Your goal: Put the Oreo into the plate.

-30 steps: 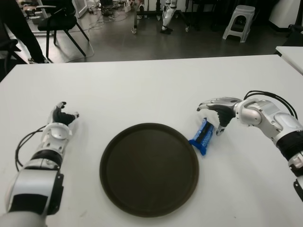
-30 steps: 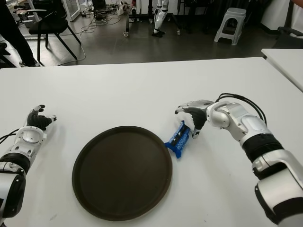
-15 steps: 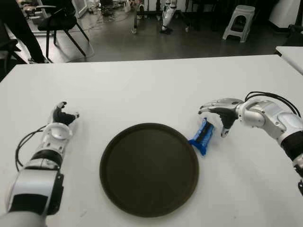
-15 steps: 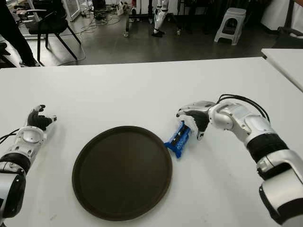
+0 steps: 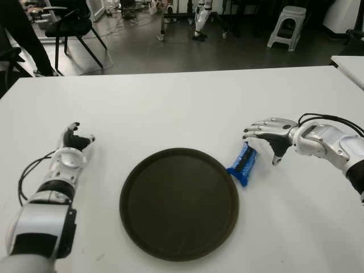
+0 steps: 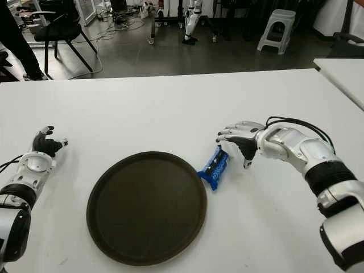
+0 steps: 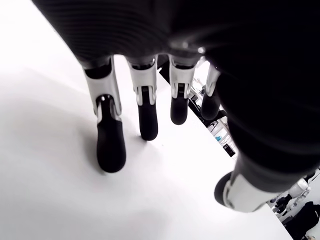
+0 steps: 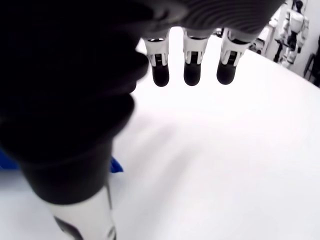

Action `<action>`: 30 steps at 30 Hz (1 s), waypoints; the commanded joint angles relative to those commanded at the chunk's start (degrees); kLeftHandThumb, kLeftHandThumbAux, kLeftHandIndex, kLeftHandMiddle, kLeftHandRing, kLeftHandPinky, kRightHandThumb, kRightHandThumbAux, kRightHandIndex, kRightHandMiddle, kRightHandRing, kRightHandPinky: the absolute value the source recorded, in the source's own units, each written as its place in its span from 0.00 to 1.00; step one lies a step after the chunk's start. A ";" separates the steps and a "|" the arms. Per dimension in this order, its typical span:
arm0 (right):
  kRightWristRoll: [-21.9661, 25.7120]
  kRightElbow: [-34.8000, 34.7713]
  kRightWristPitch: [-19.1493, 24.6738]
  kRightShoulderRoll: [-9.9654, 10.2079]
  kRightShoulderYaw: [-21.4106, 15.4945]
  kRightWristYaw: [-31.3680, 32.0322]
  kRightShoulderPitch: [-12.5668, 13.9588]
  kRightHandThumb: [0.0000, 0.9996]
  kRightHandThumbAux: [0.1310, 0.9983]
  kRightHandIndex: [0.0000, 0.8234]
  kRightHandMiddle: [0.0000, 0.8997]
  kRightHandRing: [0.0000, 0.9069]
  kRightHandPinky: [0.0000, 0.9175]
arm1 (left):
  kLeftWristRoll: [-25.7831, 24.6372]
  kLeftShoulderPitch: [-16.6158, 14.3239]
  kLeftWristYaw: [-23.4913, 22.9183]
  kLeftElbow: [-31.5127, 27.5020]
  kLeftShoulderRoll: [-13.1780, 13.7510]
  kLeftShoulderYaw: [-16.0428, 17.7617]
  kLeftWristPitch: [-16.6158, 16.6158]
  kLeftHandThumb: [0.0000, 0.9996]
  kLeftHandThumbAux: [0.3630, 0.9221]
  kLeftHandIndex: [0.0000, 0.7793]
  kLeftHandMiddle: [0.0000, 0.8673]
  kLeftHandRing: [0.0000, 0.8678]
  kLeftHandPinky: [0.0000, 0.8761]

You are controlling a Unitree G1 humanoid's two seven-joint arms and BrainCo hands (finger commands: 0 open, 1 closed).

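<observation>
On the white bench, near its middle: one round dark plate, flat, nothing lying on it.

Just beside the plate's rim, on the robot's right: one Oreo pack, blue wrapper, lying on the bench with its long side angled away from the robot. Its near end sits close to the rim; whether it touches the rim cannot be told. The pack is outside the plate.

Right of the pack: right hand, silver shell with black fingertips, palm turned down, held close beside the pack's far end. Its fingers are spread and relaxed, grasping nothing; the right wrist view shows three of them extended side by side above bare bench, with a sliver of blue wrapper at the thumb side. The hand's thumb points down toward the bench beside the pack. No contact between the hand and the pack is visible. Black cable loops over the right forearm.

Well apart, at the bench's left side: left hand, idle, left of the plate. Its fingers are extended and loose, holding nothing, their tips at the bench surface in the left wrist view.

Beyond the bench, on a grey floor: black chair, pale plastic stool, legs of wheeled stands.
</observation>
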 joint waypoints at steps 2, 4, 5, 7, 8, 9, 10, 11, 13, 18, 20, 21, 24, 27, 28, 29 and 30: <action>-1.12 0.73 -1.23 -0.23 0.67 -1.13 -0.69 0.00 0.85 0.00 0.00 0.00 0.00 | -0.24 0.04 0.02 0.02 -0.02 0.20 -0.09 0.27 0.69 0.06 0.14 0.18 0.22; -2.59 1.95 -2.15 -0.04 1.58 -2.56 -1.49 0.00 0.85 0.00 0.00 0.00 0.00 | -0.49 0.04 -0.06 0.03 -0.04 0.43 -0.11 0.28 0.69 0.06 0.15 0.19 0.22; -3.05 2.48 -2.56 0.02 1.91 -3.29 -1.75 0.00 0.84 0.00 0.00 0.00 0.00 | -0.55 0.03 -0.07 0.03 -0.05 0.49 -0.12 0.28 0.69 0.05 0.15 0.19 0.22; -3.31 3.39 -3.54 0.04 2.15 -4.88 -1.97 0.00 0.84 0.00 0.00 0.00 0.00 | -0.50 0.02 0.00 0.03 -0.07 0.49 -0.08 0.29 0.68 0.05 0.15 0.19 0.22; -3.30 3.83 -4.06 0.05 2.16 -5.70 -2.03 0.00 0.83 0.00 0.00 0.00 0.00 | -0.44 0.01 0.06 0.03 -0.07 0.45 -0.05 0.28 0.68 0.05 0.15 0.19 0.21; -3.31 4.20 -4.43 0.07 2.20 -6.29 -2.11 0.00 0.83 0.00 0.00 0.00 0.00 | -0.40 0.00 0.09 0.04 -0.07 0.43 -0.02 0.28 0.68 0.05 0.14 0.18 0.21; -3.26 4.55 -4.84 0.10 2.19 -6.92 -2.15 0.00 0.83 0.00 0.00 0.00 0.00 | -0.39 -0.02 0.12 0.04 -0.08 0.43 0.03 0.27 0.68 0.05 0.14 0.18 0.20; -3.24 4.89 -5.24 0.12 2.24 -7.50 -2.23 0.00 0.83 0.00 0.00 0.00 0.00 | -0.42 -0.05 0.11 0.03 -0.11 0.46 0.07 0.27 0.68 0.05 0.14 0.18 0.20; -3.34 5.46 -5.93 0.15 2.41 -8.43 -2.43 0.00 0.83 0.00 0.00 0.00 0.00 | -0.44 -0.08 0.10 0.02 -0.11 0.47 0.11 0.27 0.68 0.05 0.13 0.17 0.20; -3.80 6.40 -7.07 0.21 2.94 -9.57 -3.03 0.00 0.84 0.00 0.00 0.00 0.00 | -0.29 -0.19 0.10 -0.09 -0.13 0.28 0.10 0.26 0.70 0.05 0.12 0.16 0.17; -4.01 6.76 -7.16 0.47 3.12 -9.76 -3.25 0.00 0.84 0.00 0.00 0.00 0.00 | -0.28 -0.12 0.00 -0.07 -0.06 0.27 0.02 0.26 0.70 0.04 0.12 0.16 0.16; -3.98 6.94 -7.20 0.60 3.10 -9.81 -3.31 0.00 0.84 0.00 0.00 0.00 0.00 | -0.31 -0.10 -0.04 -0.08 -0.05 0.29 -0.03 0.25 0.70 0.04 0.12 0.16 0.16; -2.82 7.56 -7.50 1.07 2.52 -9.59 -3.23 0.00 0.84 0.00 0.00 0.00 0.00 | -0.42 -0.11 -0.15 -0.13 -0.07 0.36 -0.03 0.25 0.69 0.04 0.13 0.17 0.19; -1.87 7.77 -7.60 1.46 2.14 -8.74 -3.36 0.00 0.84 0.00 0.00 0.00 0.00 | -0.40 -0.12 -0.21 -0.13 -0.05 0.35 0.06 0.26 0.69 0.05 0.13 0.18 0.20; -1.82 7.79 -7.37 1.60 2.17 -8.15 -3.59 0.00 0.83 0.00 0.00 0.00 0.00 | -0.28 -0.12 -0.18 -0.11 0.00 0.24 0.10 0.26 0.69 0.05 0.13 0.18 0.20; -1.78 7.81 -7.21 1.71 2.19 -7.73 -3.76 0.00 0.83 0.00 0.00 0.00 0.00 | -0.19 -0.11 -0.16 -0.10 0.03 0.16 0.12 0.26 0.68 0.05 0.12 0.17 0.18; -1.77 7.83 -7.11 1.77 2.22 -7.47 -3.87 0.00 0.83 0.00 0.00 0.00 0.00 | -0.14 -0.11 -0.15 -0.10 0.05 0.11 0.14 0.26 0.68 0.05 0.12 0.17 0.18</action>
